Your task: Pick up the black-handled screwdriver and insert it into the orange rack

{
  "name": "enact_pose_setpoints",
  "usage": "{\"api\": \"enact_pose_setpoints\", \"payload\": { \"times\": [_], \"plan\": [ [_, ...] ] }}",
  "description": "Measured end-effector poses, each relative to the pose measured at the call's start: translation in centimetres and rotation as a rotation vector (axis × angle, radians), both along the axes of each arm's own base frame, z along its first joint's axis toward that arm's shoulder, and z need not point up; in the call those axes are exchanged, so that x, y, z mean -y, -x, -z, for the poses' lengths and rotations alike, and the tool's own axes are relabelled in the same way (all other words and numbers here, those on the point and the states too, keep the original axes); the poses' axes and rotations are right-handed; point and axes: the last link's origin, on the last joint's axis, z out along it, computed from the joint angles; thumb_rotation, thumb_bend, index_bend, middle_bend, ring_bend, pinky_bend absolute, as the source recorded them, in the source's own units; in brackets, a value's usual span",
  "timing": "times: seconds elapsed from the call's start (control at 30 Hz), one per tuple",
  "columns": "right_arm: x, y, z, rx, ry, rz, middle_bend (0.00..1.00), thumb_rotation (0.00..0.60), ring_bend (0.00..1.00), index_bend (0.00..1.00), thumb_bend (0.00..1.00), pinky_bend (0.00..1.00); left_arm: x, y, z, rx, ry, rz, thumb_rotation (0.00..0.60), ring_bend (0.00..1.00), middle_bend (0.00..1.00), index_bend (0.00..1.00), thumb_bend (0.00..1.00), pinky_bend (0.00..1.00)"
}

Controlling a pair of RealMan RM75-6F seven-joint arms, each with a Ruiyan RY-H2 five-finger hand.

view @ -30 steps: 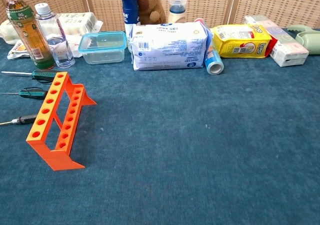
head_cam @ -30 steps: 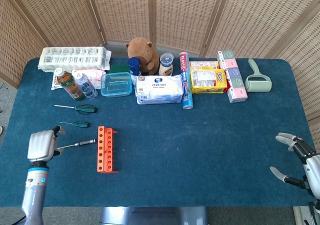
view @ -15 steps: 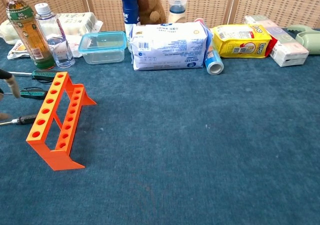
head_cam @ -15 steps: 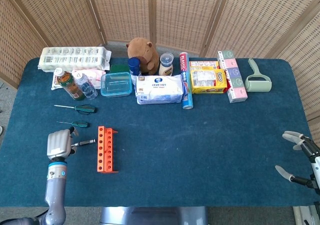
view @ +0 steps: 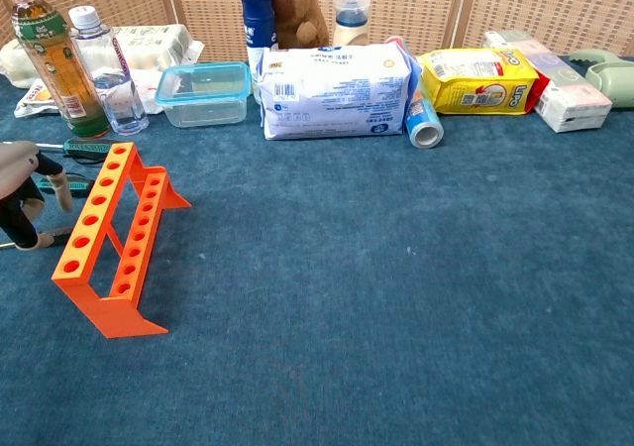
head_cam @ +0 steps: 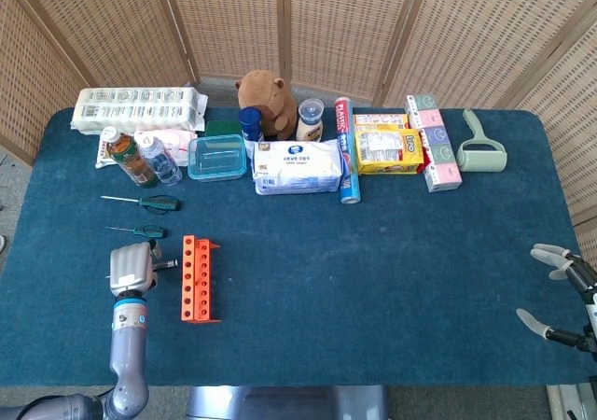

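Along the tabletop's point(head_cam: 373, 280) twelve o'clock edge stand bottles point(head_cam: 140, 159), a clear box point(head_cam: 216, 157), a wipes pack point(head_cam: 298, 166) and a plush toy point(head_cam: 266, 98). Two green-handled screwdrivers point(head_cam: 149, 203) lie at twelve o'clock of the left robot hand point(head_cam: 132, 269), which sits over the black-handled screwdriver point(head_cam: 166, 264), just beside the orange rack point(head_cam: 196, 278) at its nine o'clock; its grip cannot be told. Far off at three o'clock, the right robot hand point(head_cam: 560, 294) is spread and holds nothing.
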Motion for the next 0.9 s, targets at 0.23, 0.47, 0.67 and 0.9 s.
{"api": "enact_pose_setpoints", "payload": {
  "times": [0.23, 0.47, 0.67, 0.9],
  "plan": [
    [0.0, 0.0, 0.0, -0.001, -0.005, -0.001, 0.22, 0.6, 0.26, 0.21, 0.23, 0.39, -0.5, -0.4, 0.5, 0.002, 0.002, -0.007, 0.6, 0.85, 0.87, 0.48, 0.28, 0.92],
    [0.0, 0.1, -0.1, 0.005, -0.002, 0.002, 0.22, 0.6, 0.26, 0.21, 0.23, 0.39, -0.9, -0.8, 0.9, -0.004, 0.006, -0.01, 0.6, 0.85, 0.87, 0.48, 0.28, 0.92],
    [0.1, 0.2, -0.3, 0.015, -0.004, 0.001, 0.22, 0.6, 0.27, 0.21, 0.23, 0.39, -1.1, -1.0, 1.3, -0.017, 0.016, -0.026, 0.6, 0.85, 0.87, 0.48, 0.28, 0.92],
    [0.1, 0.3, -0.7, 0.033, 0.001, 0.002, 0.22, 0.6, 0.27, 0.21, 0.23, 0.39, -1.1, -1.4, 1.8, -0.031, 0.015, -0.024, 0.6, 0.85, 0.87, 0.48, 0.28, 0.92]
  ]
}}
